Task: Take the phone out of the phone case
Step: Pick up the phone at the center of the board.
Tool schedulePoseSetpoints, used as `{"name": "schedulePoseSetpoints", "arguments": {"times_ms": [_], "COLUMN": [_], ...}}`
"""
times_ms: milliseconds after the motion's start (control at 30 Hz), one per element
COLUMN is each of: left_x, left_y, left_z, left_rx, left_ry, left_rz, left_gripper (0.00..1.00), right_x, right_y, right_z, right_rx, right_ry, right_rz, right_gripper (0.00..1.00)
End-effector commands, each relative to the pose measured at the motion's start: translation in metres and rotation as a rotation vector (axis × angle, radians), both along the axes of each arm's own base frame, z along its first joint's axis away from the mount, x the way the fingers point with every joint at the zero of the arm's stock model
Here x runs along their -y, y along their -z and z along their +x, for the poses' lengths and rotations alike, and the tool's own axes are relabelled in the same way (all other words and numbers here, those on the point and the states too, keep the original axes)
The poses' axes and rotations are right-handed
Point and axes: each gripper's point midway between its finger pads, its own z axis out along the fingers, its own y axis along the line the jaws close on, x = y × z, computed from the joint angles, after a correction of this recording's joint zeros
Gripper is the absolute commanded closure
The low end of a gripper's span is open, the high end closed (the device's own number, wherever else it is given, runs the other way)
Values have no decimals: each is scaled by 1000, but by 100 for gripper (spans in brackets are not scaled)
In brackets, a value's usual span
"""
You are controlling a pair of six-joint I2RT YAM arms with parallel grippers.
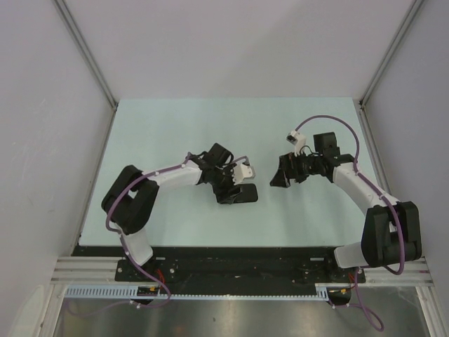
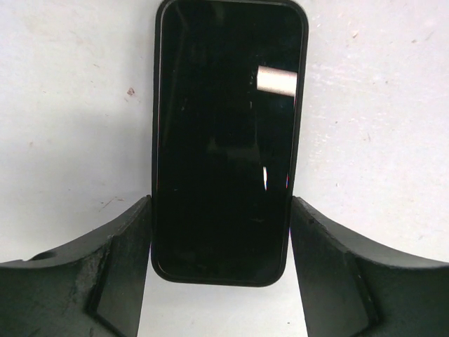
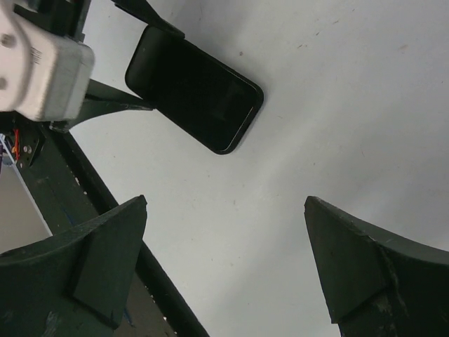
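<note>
The phone (image 2: pixel 224 140) lies face up in its black phone case (image 2: pixel 156 161) on the desk (image 1: pixel 175 126), a little toward 6 o'clock from the desk's middle. As far as the dark rim shows, it is fully seated in the case. The left gripper (image 2: pixel 221 205) reaches it from 10 o'clock and straddles one end. Its jaws are partly closed, one against each long edge of the case. They appear to clamp it, though I cannot tell how hard they press. The right gripper (image 3: pixel 226 202) hovers at about 2 o'clock from the phone, apart from it, with jaws spread wide and holding nothing.

The step in hand looks like pinning the case so the other arm can work on it. Next, the right jaws would need to come to the free end and catch a lip or corner of the case to peel it back. The left wrist's white camera (image 3: pixel 42 63) sits close over the held end, so the approach should keep to the far end.
</note>
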Motion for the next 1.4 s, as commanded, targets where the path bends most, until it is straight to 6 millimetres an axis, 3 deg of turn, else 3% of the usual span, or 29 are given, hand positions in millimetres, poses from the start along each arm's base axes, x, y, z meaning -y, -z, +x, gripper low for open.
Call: {"name": "schedulePoseSetpoints", "arguments": {"times_ms": [0,133,167,267,367,433,533,867,1100,1200,1233,1300,1333,1367], "left_x": [2,5,7,11,15,19,25,32,20,15,15,14,14,14], "left_y": [16,18,17,18,18,18,16,29,43,47,45,45,42,41], "left_z": [5,5,4,4,4,1,-1,-2,-9,-17,-17,-20,-19,-20], "left_rx": [49,57,57,53,55,47,42,9,-28,-51,-51,-56,-51,-50], "left_ry": [15,26,30,34,42,48,60,71,80,96,99,104,103,104], "left_rz": [57,69,67,66,70,68,63,115,180,191,186,187,182,180], "left_gripper": [91,70,55,31,20,6,0,1,15,30,43,59,73,78], "right_x": [3,10,13,17,20,21,22,22,23,23,24,24,24,24], "right_y": [-19,-19,-19,-21,-24,-27,-31,-31,-32,-33,-33,-32,-31,-31], "right_z": [7,11,12,14,15,15,15,14,14,14,14,14,15,14], "right_rx": [76,75,75,82,95,107,120,125,133,137,137,137,134,132], "right_ry": [0,24,35,47,52,55,57,54,54,54,57,56,55,57], "right_rz": [-8,-10,-11,-10,-10,-10,-11,-11,-12,-13,-13,-14,-15,-14], "right_gripper": [0,0,0,0,0,0,0,0,0,0,0,0,0,0]}}
